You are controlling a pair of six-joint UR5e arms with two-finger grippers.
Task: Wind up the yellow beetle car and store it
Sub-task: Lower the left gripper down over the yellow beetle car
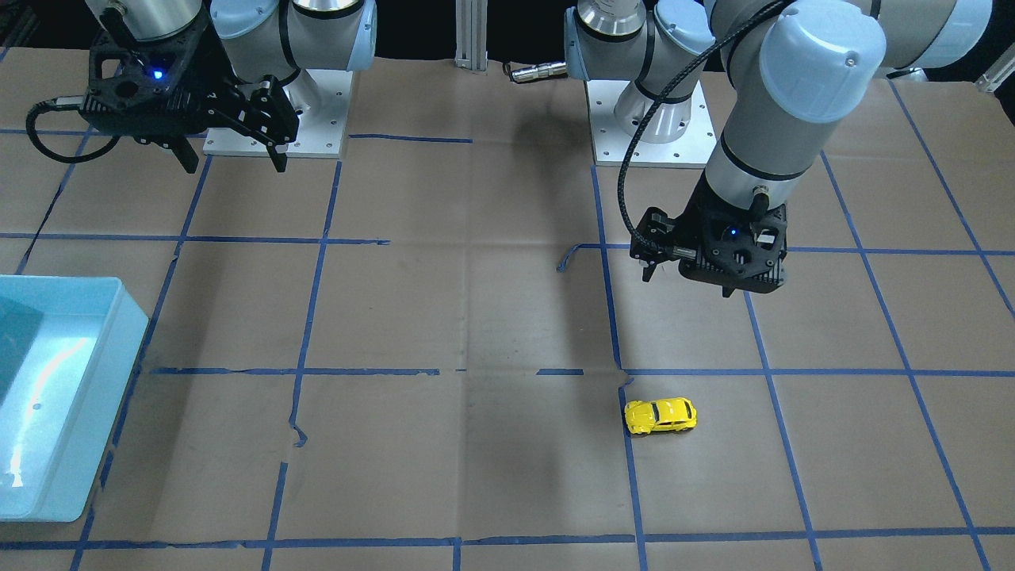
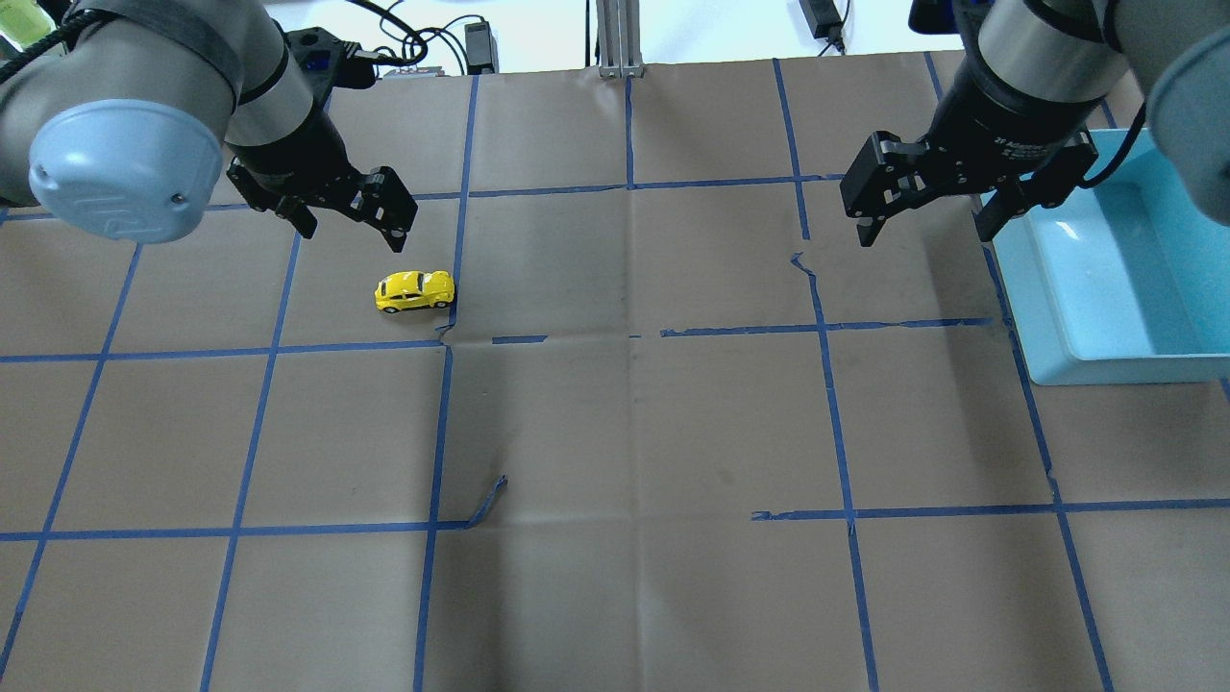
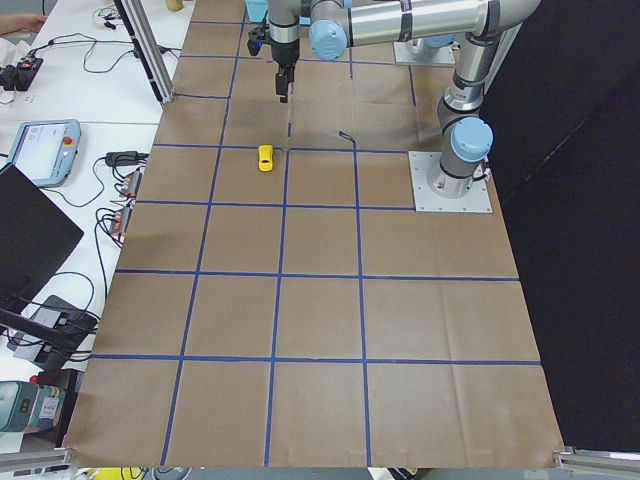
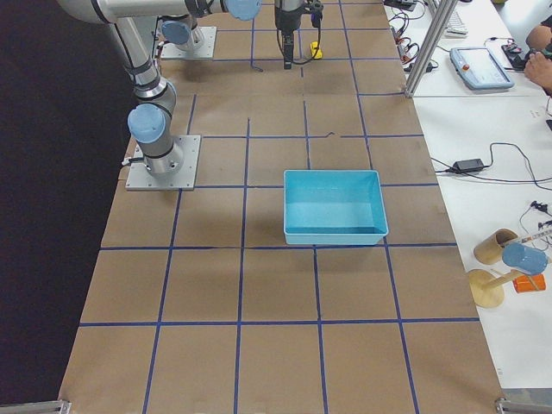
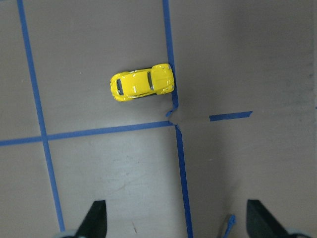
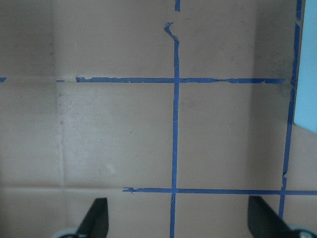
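The yellow beetle car (image 2: 414, 290) stands on its wheels on the brown paper, beside a blue tape line; it also shows in the front view (image 1: 660, 415) and the left wrist view (image 5: 142, 82). My left gripper (image 2: 351, 226) is open and empty, hovering above the table a little short of the car on the robot's side; its fingertips (image 5: 96, 218) frame the bottom of the wrist view. My right gripper (image 2: 927, 231) is open and empty, held high beside the light blue bin (image 2: 1028, 298), far from the car.
The light blue bin (image 1: 119, 349) sits well in from the table's edges on the robot's right and looks empty. Blue tape lines form a grid on the brown paper, with a loose curled strip (image 2: 488, 500). Operators' desks with cables and a tablet (image 3: 40, 150) lie beyond the table.
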